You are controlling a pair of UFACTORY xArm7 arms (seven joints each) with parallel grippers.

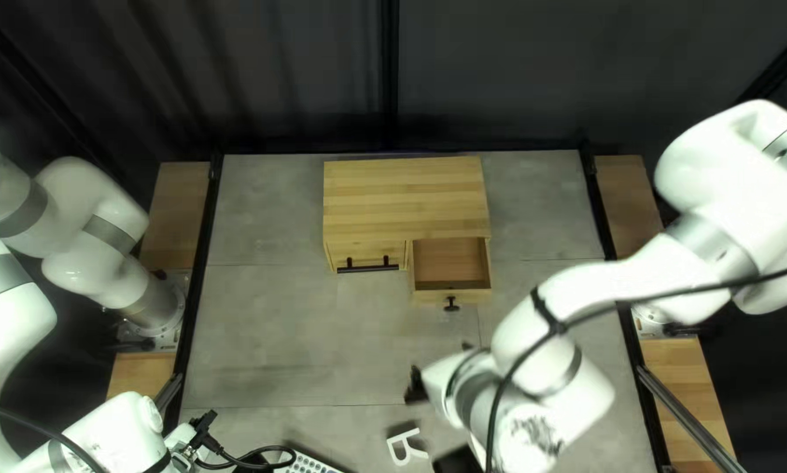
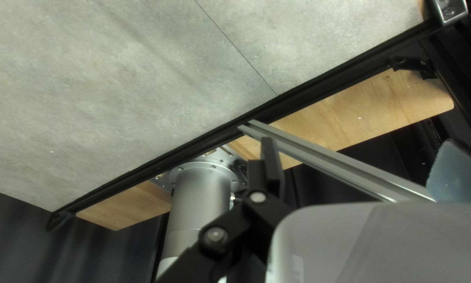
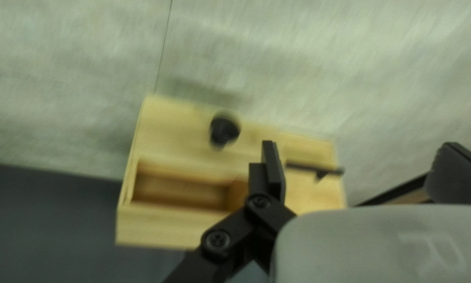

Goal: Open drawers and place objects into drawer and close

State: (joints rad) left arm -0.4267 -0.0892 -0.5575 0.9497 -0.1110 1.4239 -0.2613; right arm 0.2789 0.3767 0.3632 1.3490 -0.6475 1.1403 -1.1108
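My right gripper point(image 1: 430, 424) is near the table's front edge in the top left view. In the right wrist view the right gripper point(image 3: 360, 163) has its fingers wide apart, holding nothing. My left gripper point(image 1: 205, 425) is low at the left; the left gripper point(image 2: 360, 163) is open too, with nothing held. A wooden cabinet point(image 1: 404, 197) stands at the table's back. Its right drawer point(image 1: 451, 296), with a black knob point(image 3: 225, 128), is pulled out and looks empty inside. The left drawer, with a black bar handle point(image 1: 367, 265), is closed. A white R shape point(image 1: 406, 448) shows by the right gripper.
A white piece with dark dots point(image 1: 308, 466) is at the table's near edge, partly cut off. A black cable loops beside it. My right arm point(image 1: 542, 350) reaches over the table's right half. The left wrist view shows a metal rail point(image 2: 335, 162) past the table edge.
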